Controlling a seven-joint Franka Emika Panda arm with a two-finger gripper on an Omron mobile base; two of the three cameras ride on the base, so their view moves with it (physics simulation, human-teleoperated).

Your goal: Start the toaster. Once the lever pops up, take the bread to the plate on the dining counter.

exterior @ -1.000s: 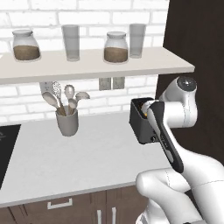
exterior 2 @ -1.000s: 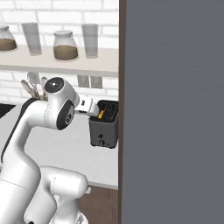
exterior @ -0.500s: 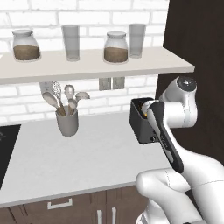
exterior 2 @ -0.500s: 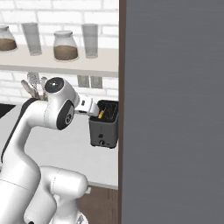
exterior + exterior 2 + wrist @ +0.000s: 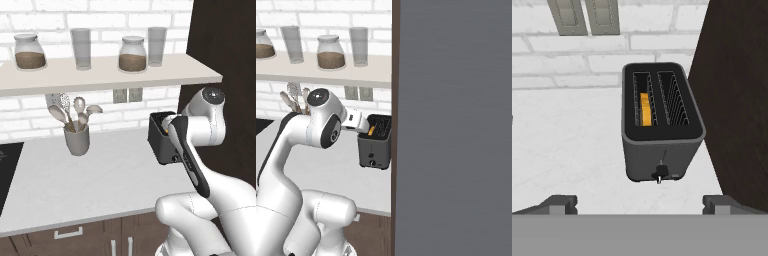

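The dark grey toaster (image 5: 662, 145) stands on the pale grey worktop (image 5: 567, 140), tight against a tall dark cabinet. A golden slice of bread (image 5: 644, 109) sits low in its left slot; the right slot holds nothing. A small lever knob (image 5: 660, 174) shows low on the narrow front face. My gripper (image 5: 639, 202) hovers above and in front of the toaster, open, its fingertips (image 5: 562, 204) spread wide with nothing between them. From the base, the toaster (image 5: 161, 142) (image 5: 375, 150) is partly covered by my arm. The plate and the dining counter are out of view.
The tall dark cabinet (image 5: 225, 60) walls off the right side. A grey utensil holder (image 5: 77, 140) stands at the back left. Overhead, a shelf (image 5: 100, 75) carries jars and glasses. Wall outlets (image 5: 587, 15) sit behind the toaster. A black cooktop edge (image 5: 7, 170) lies far left.
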